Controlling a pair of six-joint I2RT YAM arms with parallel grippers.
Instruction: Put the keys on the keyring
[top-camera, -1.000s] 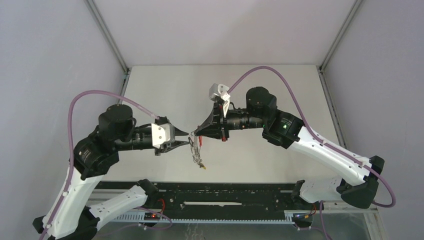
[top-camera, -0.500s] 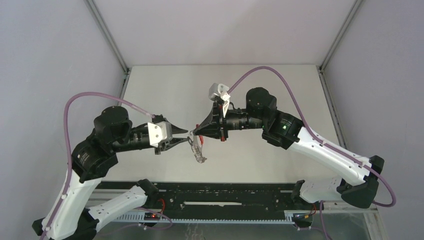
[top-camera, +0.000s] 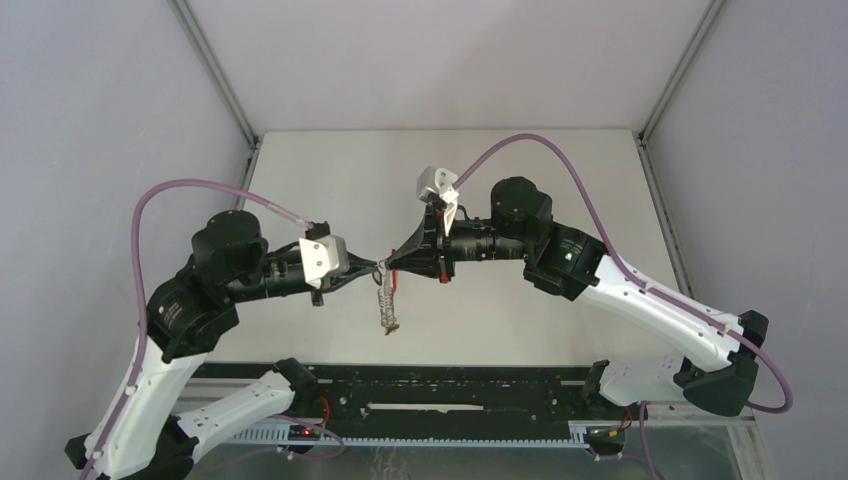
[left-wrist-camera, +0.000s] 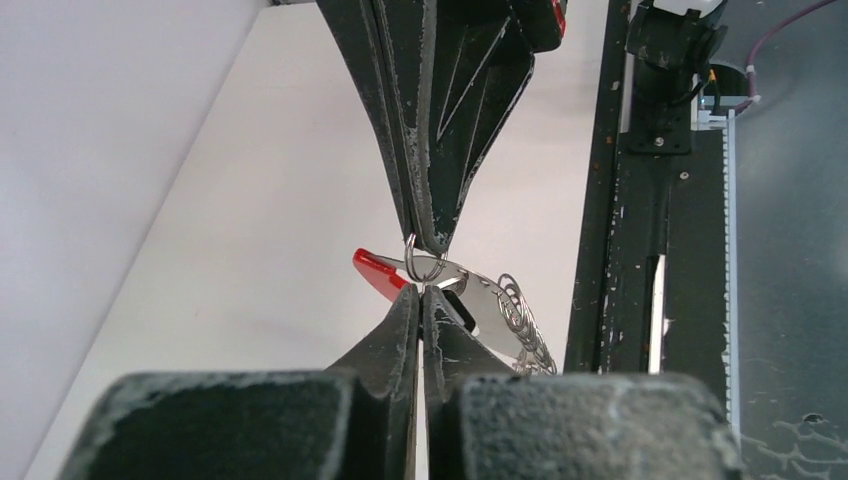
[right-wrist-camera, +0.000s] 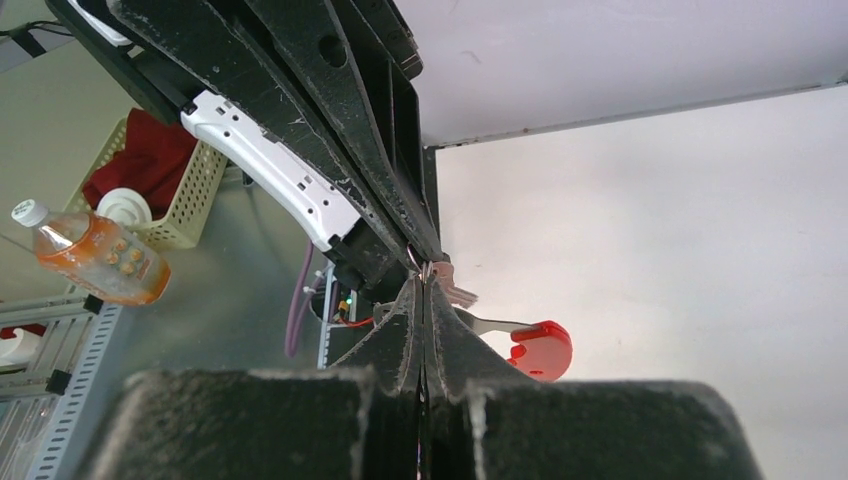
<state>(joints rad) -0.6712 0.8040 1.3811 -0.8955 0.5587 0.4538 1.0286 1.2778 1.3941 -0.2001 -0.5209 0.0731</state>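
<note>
Reading both wrist views, I see the left gripper and right gripper tip to tip above the table, well off its surface. The right jaws are pressed fully together, pinching the far edge of one small wire ring of the keyring. The left jaws are likewise closed with no gap, their tips at the near edge of that same ring; I cannot tell whether they clamp the wire or only touch it. A key's red head sticks out sideways just beside the two tips. The bunch of silver rings hangs below the meeting point, clear of the table. One silver key shows just beside the right gripper's tips; I cannot make out its tag.
</note>
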